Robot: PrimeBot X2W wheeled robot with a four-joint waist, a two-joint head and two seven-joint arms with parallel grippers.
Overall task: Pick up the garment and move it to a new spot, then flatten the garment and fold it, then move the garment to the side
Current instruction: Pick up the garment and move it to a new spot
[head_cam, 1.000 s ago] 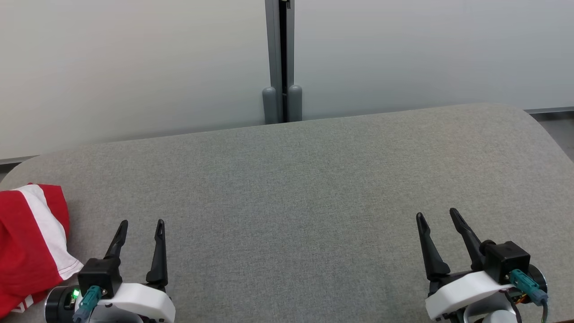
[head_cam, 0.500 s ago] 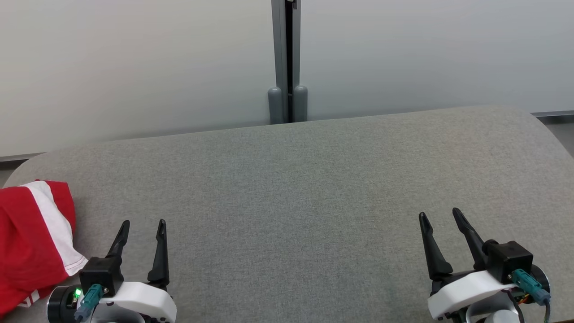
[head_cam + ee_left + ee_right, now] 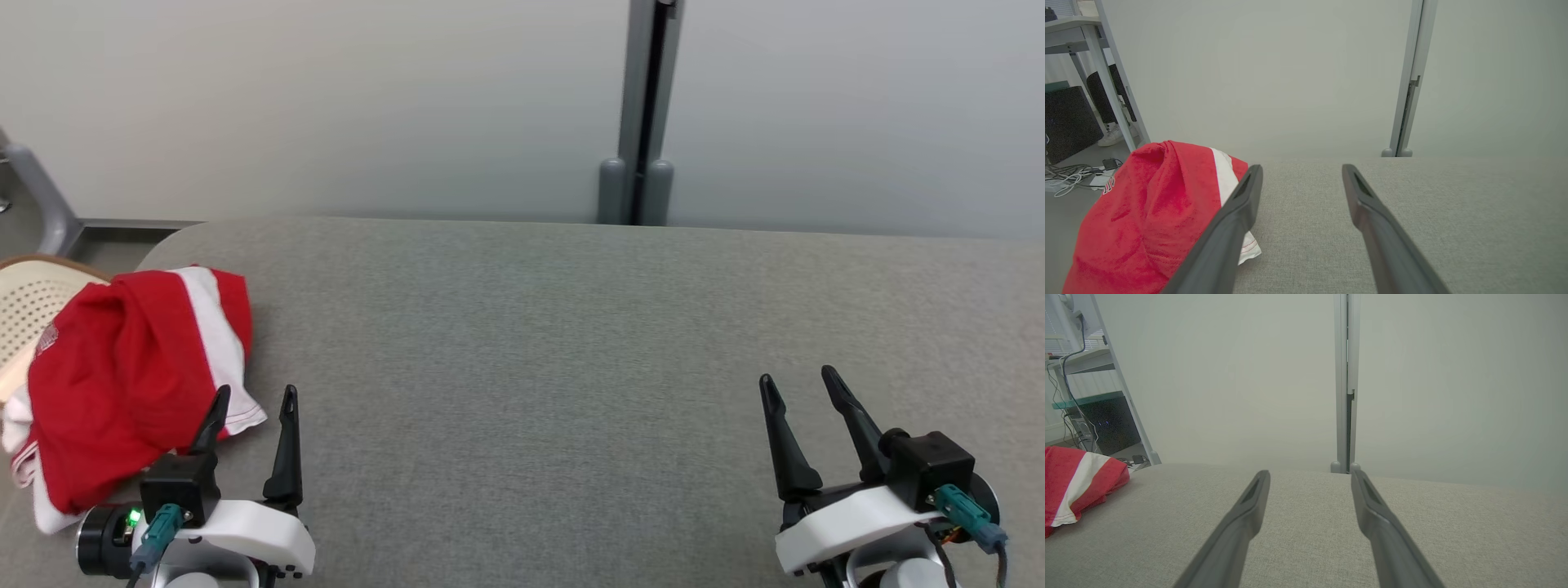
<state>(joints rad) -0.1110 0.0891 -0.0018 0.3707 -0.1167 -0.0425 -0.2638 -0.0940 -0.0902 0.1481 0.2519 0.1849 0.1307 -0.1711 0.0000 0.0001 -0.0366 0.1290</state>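
Office or lab: partition wall (image 3: 326,98), desk (image 3: 1086,360), computer tower (image 3: 1114,424), floor cables (image 3: 1069,179).

View swung left, far more of the red garment (image 3: 122,384) showing

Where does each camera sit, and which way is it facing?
Head view: head-mounted, looking down over the grey fabric-covered table; left gripper and right gripper, open, at bottom corners.
Left wrist view: wrist-mounted, along its fingers toward the crumpled red-and-white garment.
Right wrist view: wrist-mounted, along its fingers toward the grey wall post.
Shared: garment and post.
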